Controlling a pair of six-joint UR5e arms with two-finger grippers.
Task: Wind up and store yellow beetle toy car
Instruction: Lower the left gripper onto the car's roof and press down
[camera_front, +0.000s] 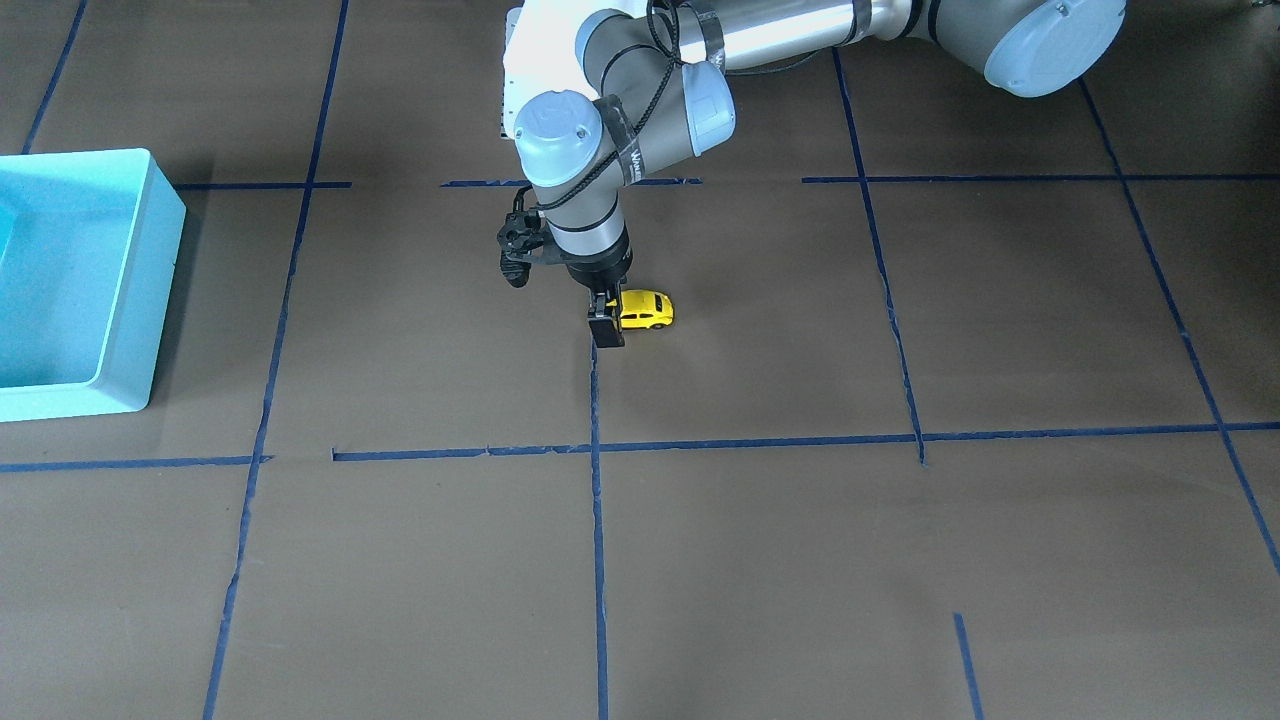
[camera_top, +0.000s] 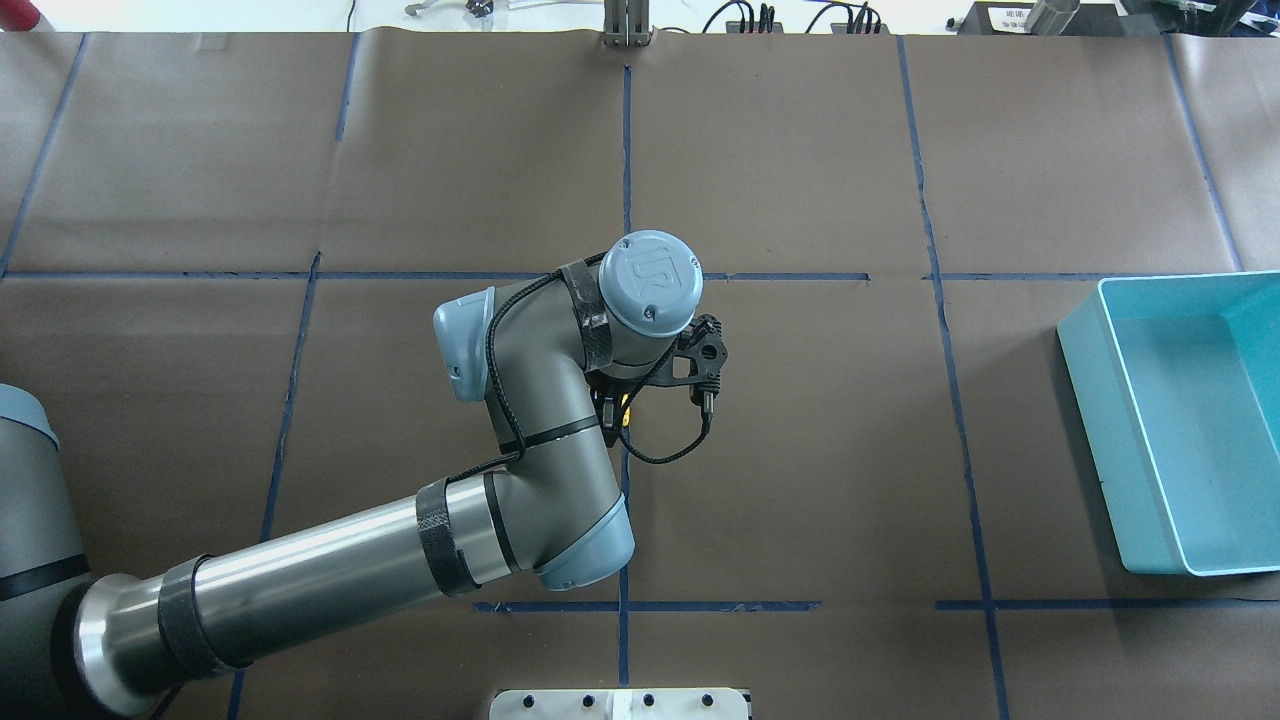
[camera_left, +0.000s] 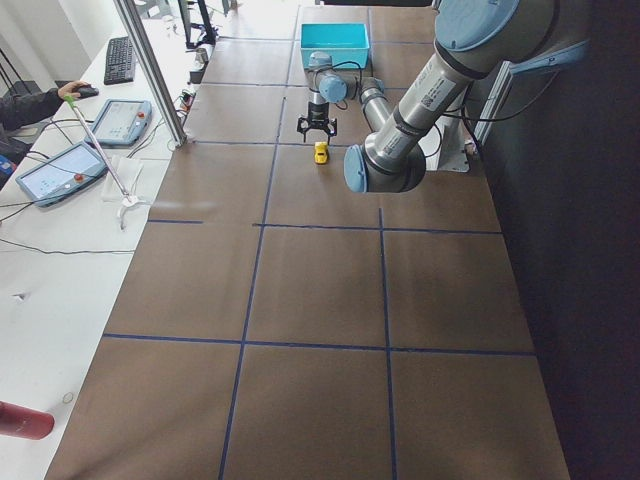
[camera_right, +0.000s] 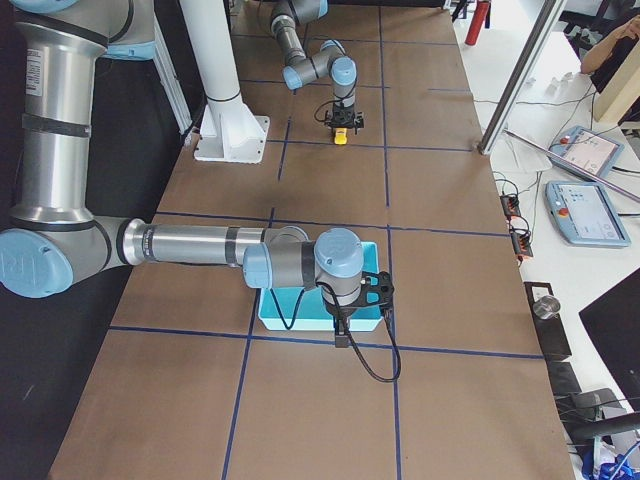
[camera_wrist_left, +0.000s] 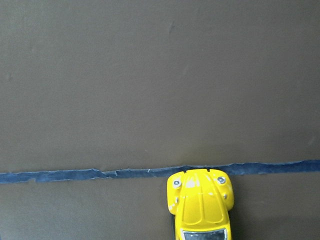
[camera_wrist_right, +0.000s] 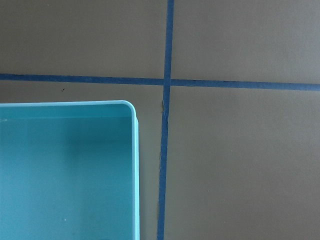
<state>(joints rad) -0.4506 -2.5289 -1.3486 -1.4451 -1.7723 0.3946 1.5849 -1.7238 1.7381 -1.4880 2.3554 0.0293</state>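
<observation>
1. The yellow beetle toy car (camera_front: 648, 310) sits on its wheels on the brown bench (camera_front: 800, 560), side-on, just above the middle of the front-facing frame.
2. The left end effector (camera_front: 606, 326) points straight down at the car's left-hand end in that frame. One dark finger (camera_front: 606, 334) overlaps that end, and the rest of the car shows to its right.
3. Its fingers are apart, not pressed on the car. The overhead view hides them under the wrist.
4. In the left wrist frame the car's nose is at lower middle, touching a blue tape line (camera_wrist_left: 75, 176).
5. The right end effector (camera_right: 341, 340) hangs over the near rim of the turquoise bin (camera_right: 290, 312), at lower middle of the right-side frame. Its state cannot be told.
6. Bin and car are well apart.
</observation>
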